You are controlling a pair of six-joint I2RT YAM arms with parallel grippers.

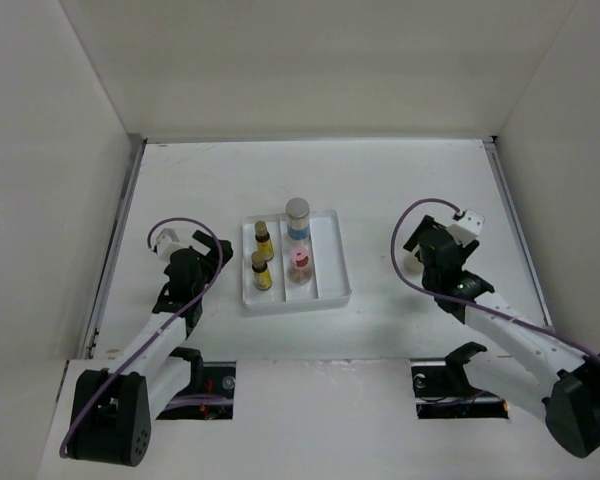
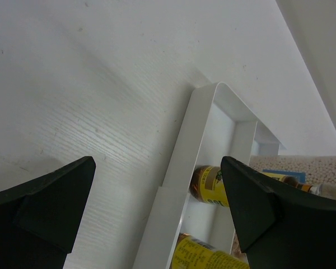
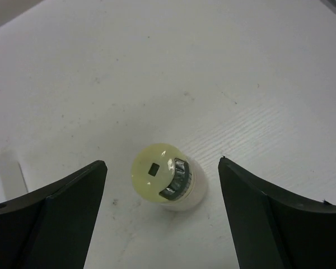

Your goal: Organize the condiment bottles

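- Tray (image 1: 332,262): plain white.
- Rear slim bottle (image 1: 262,238) and front slim bottle (image 1: 261,271): amber, with yellow labels.
- Jar (image 1: 298,217): grey lid, blue label.
- Pink-capped bottle (image 1: 300,262): beige body.
- Yellow-capped bottle (image 3: 163,177): pale yellow cap, whitish body.
- Table (image 1: 410,180): white, faint wood grain.
- Left gripper (image 2: 157,162) and right gripper (image 3: 162,161): black.
- Cables (image 1: 425,203): purple.

Carrier: white tabletop (image 1: 400,180), matte, fine wood-grain lines, few faint specks. Directly on it, two things. First: white rectangular plastic three-compartment tray (image 1: 328,255), lying flat near middle, a little left of centre, dividers running near-to-far. Second: small pale bottle with yellow round cap (image 3: 162,176), standing upright on bare tabletop right of tray, well apart from it, casting soft shadow on surface.
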